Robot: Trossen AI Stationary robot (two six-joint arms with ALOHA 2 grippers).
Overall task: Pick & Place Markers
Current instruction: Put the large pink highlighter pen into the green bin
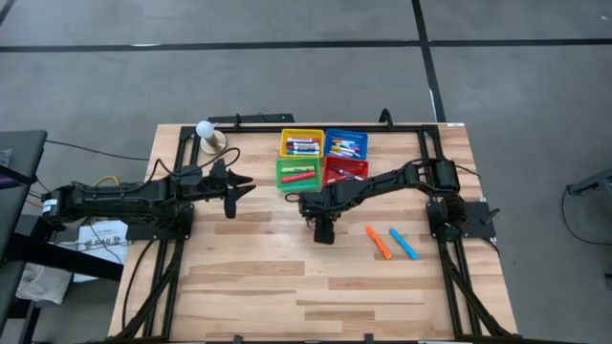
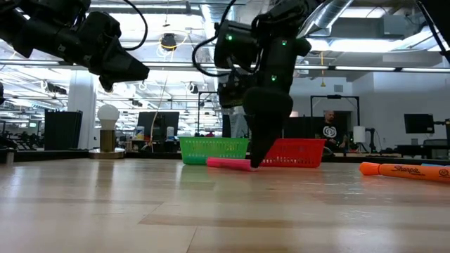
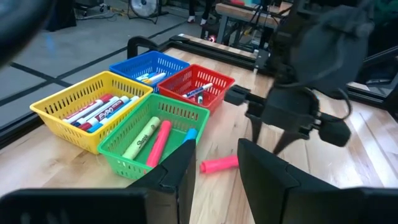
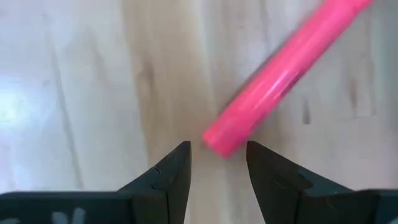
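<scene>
Counting what is showing on the table

Four baskets (image 1: 323, 158) are sitting together; three markers are lying loose on the wood: one pink (image 3: 219, 164), one orange (image 1: 378, 242), one blue (image 1: 403, 243).

table (image 1: 249, 287) wood | four mesh baskets (image 1: 323, 157) (touching squares) | white bulb (image 1: 204, 128) | person (image 2: 330, 131)

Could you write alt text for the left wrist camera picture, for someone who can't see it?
The right gripper hangs, fingers apart, just above a pink marker lying on the wooden table. Beside it sit four mesh baskets of markers: green basket, yellow basket, blue basket and red basket. The left gripper frames the bottom, open.
</scene>
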